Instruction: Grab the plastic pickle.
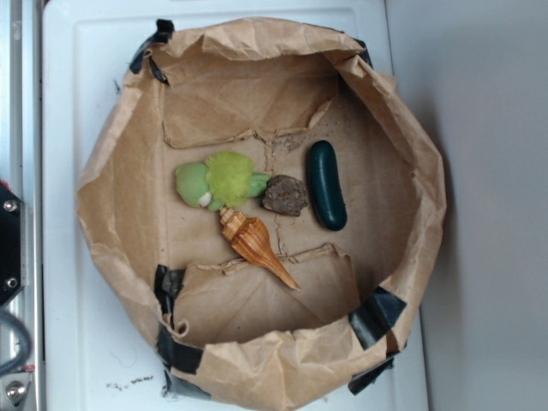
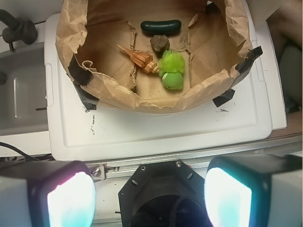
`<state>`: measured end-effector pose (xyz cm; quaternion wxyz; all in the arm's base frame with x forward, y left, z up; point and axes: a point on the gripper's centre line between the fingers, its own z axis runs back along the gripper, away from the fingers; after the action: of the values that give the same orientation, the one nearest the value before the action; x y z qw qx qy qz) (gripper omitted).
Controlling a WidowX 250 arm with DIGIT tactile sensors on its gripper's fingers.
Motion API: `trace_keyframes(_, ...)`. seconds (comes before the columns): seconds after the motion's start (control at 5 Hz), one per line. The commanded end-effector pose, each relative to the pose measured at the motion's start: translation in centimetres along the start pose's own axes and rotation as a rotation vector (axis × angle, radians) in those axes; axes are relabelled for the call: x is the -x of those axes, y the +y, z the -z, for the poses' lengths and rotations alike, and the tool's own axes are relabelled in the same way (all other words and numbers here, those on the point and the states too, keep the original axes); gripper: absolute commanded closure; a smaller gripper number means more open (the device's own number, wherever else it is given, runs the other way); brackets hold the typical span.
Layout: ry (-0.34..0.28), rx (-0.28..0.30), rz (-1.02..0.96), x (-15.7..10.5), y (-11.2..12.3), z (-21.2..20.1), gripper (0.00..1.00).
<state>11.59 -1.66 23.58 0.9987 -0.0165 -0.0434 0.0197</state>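
Observation:
The plastic pickle (image 1: 326, 185) is a glossy dark green oblong lying on the floor of a brown paper bag (image 1: 111, 197), at the right of the row of objects. The wrist view shows the pickle (image 2: 161, 26) at the bag's far side. My gripper (image 2: 149, 196) is open, its two pale fingers spread wide at the bottom of the wrist view with nothing between them. It hangs well outside the bag (image 2: 113, 97), far from the pickle. The exterior view does not show the gripper.
Beside the pickle lie a brown rock (image 1: 284, 195), a fuzzy light green plush toy (image 1: 221, 181) and a striped seashell (image 1: 253, 244). The bag's crumpled walls stand all round them, patched with black tape (image 1: 377, 315). The bag rests on a white tray (image 2: 156, 132).

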Motion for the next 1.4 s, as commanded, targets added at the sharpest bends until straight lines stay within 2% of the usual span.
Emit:
trace_keyframes(0.0, 0.000, 0.000, 0.000, 0.0, 0.0, 0.0, 0.00)
trace_keyframes(0.2, -0.007, 0.041, -0.179, -5.0, -0.8, 0.3, 0.00)
trace_keyframes(0.4, -0.016, 0.049, -0.305, -9.9, -1.4, 1.2, 0.00)
trace_keyframes(0.6, -0.092, 0.074, -0.363, -14.8, -2.3, 1.3, 0.00)
trace_keyframes(1.0, -0.092, 0.074, -0.363, -14.8, -2.3, 1.3, 0.00)
trace_keyframes(1.2, -0.171, 0.080, -0.507, -16.6, -1.3, 6.4, 0.00)
